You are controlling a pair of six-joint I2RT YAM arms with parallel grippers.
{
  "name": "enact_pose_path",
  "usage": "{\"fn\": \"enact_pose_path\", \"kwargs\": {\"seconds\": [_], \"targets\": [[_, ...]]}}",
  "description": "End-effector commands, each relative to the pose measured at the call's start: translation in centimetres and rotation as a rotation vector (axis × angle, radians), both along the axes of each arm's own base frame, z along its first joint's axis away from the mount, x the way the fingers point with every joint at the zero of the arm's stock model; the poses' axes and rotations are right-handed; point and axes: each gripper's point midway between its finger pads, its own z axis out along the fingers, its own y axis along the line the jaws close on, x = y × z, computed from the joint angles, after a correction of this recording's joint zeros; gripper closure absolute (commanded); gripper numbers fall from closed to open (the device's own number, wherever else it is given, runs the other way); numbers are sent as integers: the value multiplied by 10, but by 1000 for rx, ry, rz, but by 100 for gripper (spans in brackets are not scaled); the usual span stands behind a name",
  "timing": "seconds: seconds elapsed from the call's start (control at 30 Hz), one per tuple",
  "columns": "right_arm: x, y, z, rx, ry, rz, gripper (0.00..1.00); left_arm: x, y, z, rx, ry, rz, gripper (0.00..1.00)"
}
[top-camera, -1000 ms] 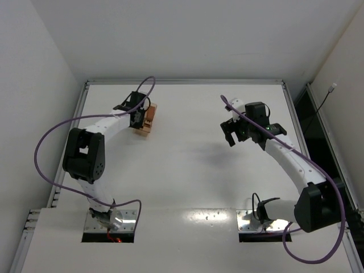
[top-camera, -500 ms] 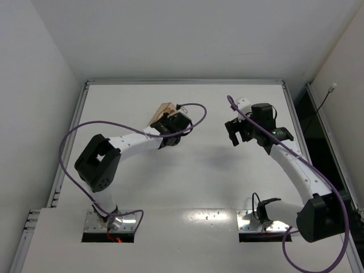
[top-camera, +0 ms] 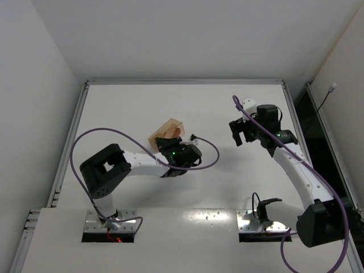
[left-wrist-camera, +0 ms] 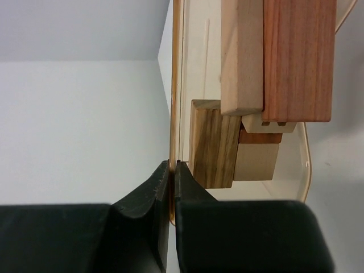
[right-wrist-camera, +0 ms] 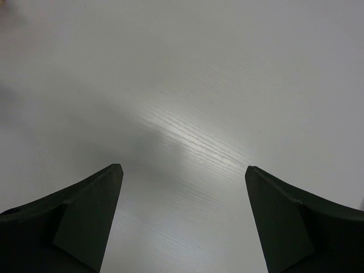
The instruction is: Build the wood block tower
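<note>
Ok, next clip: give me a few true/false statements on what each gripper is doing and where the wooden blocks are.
1. The left gripper is shut on a wall of the translucent tan plastic box. True.
2. The right gripper holds a block. False: it is open, with only the white table showing between its fingers.
3. Light tan and reddish-brown wooden blocks lie inside the box. True.
4. The box is beside the right arm's base. False: it is at the left gripper, near the table's middle.
</note>
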Motion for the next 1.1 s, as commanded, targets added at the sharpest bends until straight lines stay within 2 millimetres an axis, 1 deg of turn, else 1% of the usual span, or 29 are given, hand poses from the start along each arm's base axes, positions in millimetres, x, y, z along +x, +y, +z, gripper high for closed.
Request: {"fn": "enact_pose_path", "kwargs": {"seconds": [0.0, 0.03, 0.1, 0.13, 0.17, 0.2, 0.23, 0.27, 0.43, 0.5, 0.53, 0.57, 0.67, 0.7, 0.77, 0.8, 0.83, 0.87, 0.9, 0.93, 0.97, 1.0, 1.07], "targets": [[5, 1, 12, 26, -51, -4, 14, -12, -7, 29, -27, -116, 9, 100], [5, -2, 12, 26, -51, -15, 14, -14, -4, 28, -15, -117, 16, 100], [5, -2, 12, 33, -49, -21, 14, -19, -12, 23, 16, -108, -7, 100], [5, -2, 12, 33, -49, -21, 14, -23, -11, 17, 35, -97, -19, 100], [5, -2, 15, 34, -58, -21, 14, -29, -19, 16, 38, -96, -51, 100], [5, -5, 15, 34, -58, -30, 14, -34, -23, 15, 49, -102, -65, 100], [5, -5, 15, 34, -58, -30, 14, -44, -27, 12, 77, -105, -98, 100], [5, -5, 15, 34, -58, -30, 14, -50, -29, 7, 94, -97, -119, 100], [5, -10, 18, 29, -69, -47, 14, -68, -34, 4, 110, -140, -164, 100], [5, -10, 18, 29, -69, -47, 14, -70, -28, 4, 92, -157, -152, 100], [4, -10, 14, 27, -60, -47, 14, -70, -29, 10, 54, -183, -140, 100], [4, -13, 14, 27, -60, -56, 14, -71, -27, 8, 35, -193, -139, 100], [4, -13, 17, 28, -69, -56, 13, -72, -23, 8, -4, -209, -135, 100], [4, -13, 17, 28, -69, -56, 13, -68, -14, 8, -17, -220, -110, 100], [4, -13, 14, 27, -58, -57, 13, -66, -9, 2, 4, -222, -92, 100], [4, -13, 14, 27, -58, -57, 13, -65, -3, -1, 26, -214, -99, 100], [5, -13, 11, 25, -49, -57, 13, -64, -5, 11, -2, -245, -99, 100], [5, -13, 11, 32, -47, -62, 13, -64, -6, 14, -3, -258, -113, 100], [7, -12, 11, 32, -46, -62, 13, -62, -9, 6, 50, -250, -129, 100], [8, -12, 9, 31, -37, -63, 13, -64, -3, 21, 44, -289, -118, 100], [8, -12, 11, 30, -35, -63, 13, -62, -9, 14, 102, -267, -125, 100], [8, -12, 11, 30, -35, -63, 13, -60, -6, 10, 112, -256, -99, 100], [8, -12, 11, 30, -35, -63, 13, -59, -6, 9, 89, -264, -96, 100]]}}
